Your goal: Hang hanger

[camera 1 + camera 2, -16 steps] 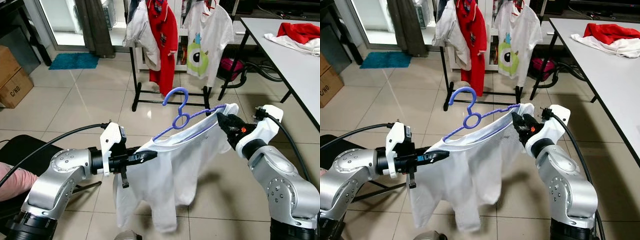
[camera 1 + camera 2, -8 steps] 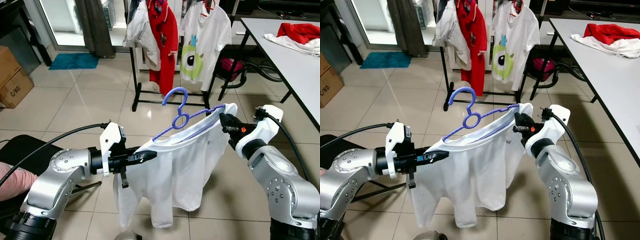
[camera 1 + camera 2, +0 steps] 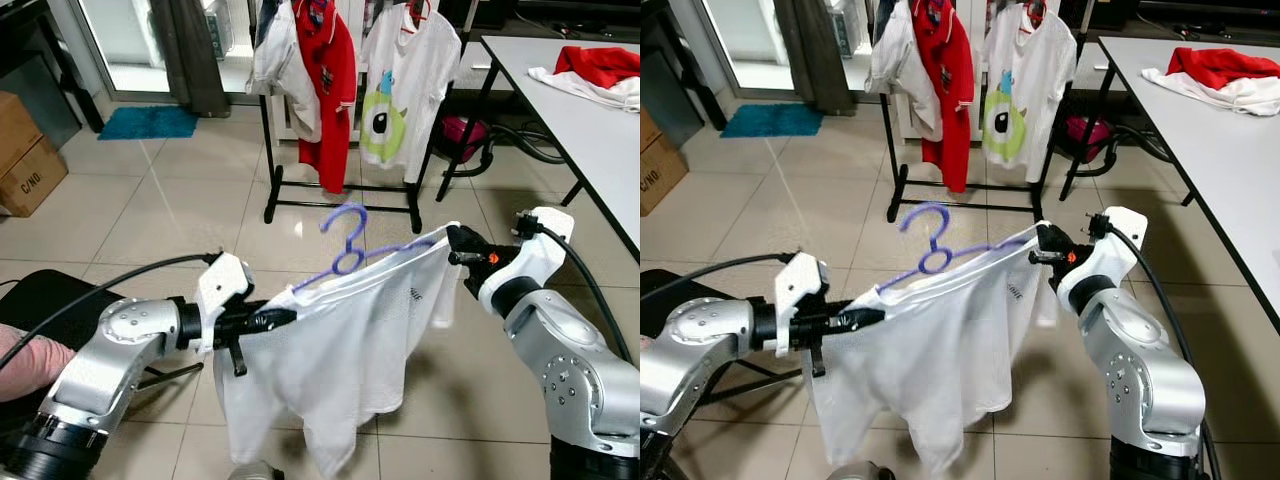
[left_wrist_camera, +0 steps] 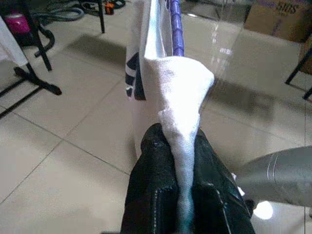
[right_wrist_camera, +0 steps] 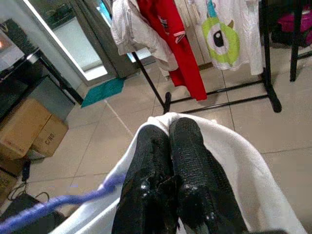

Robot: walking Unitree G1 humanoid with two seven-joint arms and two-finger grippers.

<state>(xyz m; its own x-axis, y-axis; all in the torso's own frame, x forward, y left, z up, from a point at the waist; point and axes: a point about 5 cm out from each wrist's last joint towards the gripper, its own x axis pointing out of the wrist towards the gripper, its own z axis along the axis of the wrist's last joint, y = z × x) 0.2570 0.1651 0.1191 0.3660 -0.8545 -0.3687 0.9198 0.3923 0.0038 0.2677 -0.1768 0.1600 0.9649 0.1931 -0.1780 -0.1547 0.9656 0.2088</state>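
The purple hanger point(image 3: 348, 243) was held in mid-air in front of the robot, its hook blurred and pointing up, with a white T-shirt point(image 3: 340, 360) draped on it and hanging down toward the tiled floor point(image 3: 150, 200). The left gripper point(image 3: 278, 317) was pinched tight on one shoulder of the T-shirt; in the left wrist view the white cloth was squeezed between the two black fingers point(image 4: 155, 190), with the hanger's purple arm running away just beyond them. The right gripper point(image 3: 455, 243) held the other shoulder, its two black fingers point(image 5: 190, 161) pressed together with the cloth bunched around them. The hanger sloped, higher at the right gripper and lower at the left.

Beyond it stood a black clothes rack point(image 3: 340, 205) carrying a red shirt point(image 3: 330, 80), a white garment point(image 3: 280, 70) beside that, and a white T-shirt with a green one-eyed monster point(image 3: 395, 90). A white table point(image 3: 580, 100) to the right held a red-and-white garment point(image 3: 600, 70). Cardboard boxes point(image 3: 25, 155) sat at the far left, with a teal mat point(image 3: 150, 122) near a doorway.
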